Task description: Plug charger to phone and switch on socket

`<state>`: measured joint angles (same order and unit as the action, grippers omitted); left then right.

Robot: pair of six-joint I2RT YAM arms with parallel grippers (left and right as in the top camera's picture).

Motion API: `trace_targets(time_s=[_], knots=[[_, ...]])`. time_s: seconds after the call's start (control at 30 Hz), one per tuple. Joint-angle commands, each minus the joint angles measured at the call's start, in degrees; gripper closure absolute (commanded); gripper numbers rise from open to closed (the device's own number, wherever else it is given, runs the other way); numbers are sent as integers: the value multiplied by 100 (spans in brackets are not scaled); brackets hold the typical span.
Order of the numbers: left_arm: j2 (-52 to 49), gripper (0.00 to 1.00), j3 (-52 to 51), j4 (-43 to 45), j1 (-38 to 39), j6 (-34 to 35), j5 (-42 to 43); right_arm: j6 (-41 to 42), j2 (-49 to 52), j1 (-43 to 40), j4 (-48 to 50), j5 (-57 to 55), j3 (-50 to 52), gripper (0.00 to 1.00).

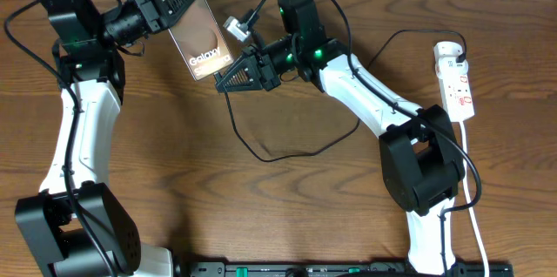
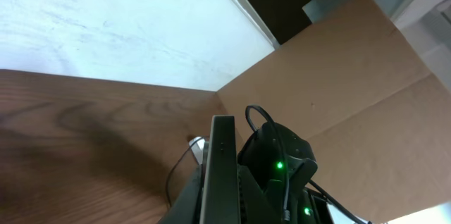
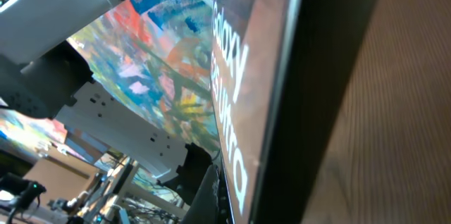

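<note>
While the left gripper (image 1: 181, 5) is clamped on the upper end of the phone (image 1: 202, 42), the phone hangs tilted over the far part of the wooden table (image 1: 287, 216). Its glossy brown face is turned up and its lettered end points away from that gripper. Its lower edge is clear of the wood.

The right gripper (image 1: 224, 84) sits just below the phone's lettered end with its jaws together. The thin black cable of the charger (image 1: 261, 157) comes out from under its tip. The connector itself is hidden, so whether it meets the phone cannot be told. From there the cable drops away from the phone in a loose loop on the table, then swings back up under the right arm.

That arm's wrist, with its green light and a loop of its own wiring, crowds the space just right of the phone. Well to the right of the phone lies the white power strip (image 1: 459, 85) with red markings. A black lead reaches its far end, and its white cord (image 1: 474, 207) trails toward the near edge.

From the left wrist, the phone (image 2: 223, 175) shows edge-on, with the right arm (image 2: 278, 157) close behind it and a cardboard board (image 2: 352, 90) beyond. From the right wrist, the phone (image 3: 239, 97) fills about a third of the view, its face plain brown, with colourful shapes beyond it to the left and bare wood to the right.
</note>
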<state>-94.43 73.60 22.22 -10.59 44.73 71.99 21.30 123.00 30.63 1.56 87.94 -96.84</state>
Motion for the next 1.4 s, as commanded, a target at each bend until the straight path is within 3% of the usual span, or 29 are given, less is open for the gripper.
trace_targets(time_s=[0.0,0.5,0.53,0.67,0.73,0.77,1.13,1.37], knots=[[24,92,-76,-177,308,-164,859,251,-111,-190,382,-402,-225,99],[24,93,-87,-177,306,-164,850,376,-111,-225,509,-387,-225,97],[24,92,-87,-177,306,-166,850,376,-111,-225,509,-374,-225,92],[24,93,-87,-175,306,-166,828,376,-111,-225,509,-354,-225,44],[24,92,-87,-175,306,-166,828,376,-111,-219,509,-354,-225,11],[24,93,-87,-175,306,-166,828,374,-111,-214,507,-354,-225,1],[24,93,-87,-179,247,-168,815,376,-111,-214,507,-350,-225,1],[24,93,-96,-330,-181,-170,815,391,-111,-321,509,-131,-225,1]])
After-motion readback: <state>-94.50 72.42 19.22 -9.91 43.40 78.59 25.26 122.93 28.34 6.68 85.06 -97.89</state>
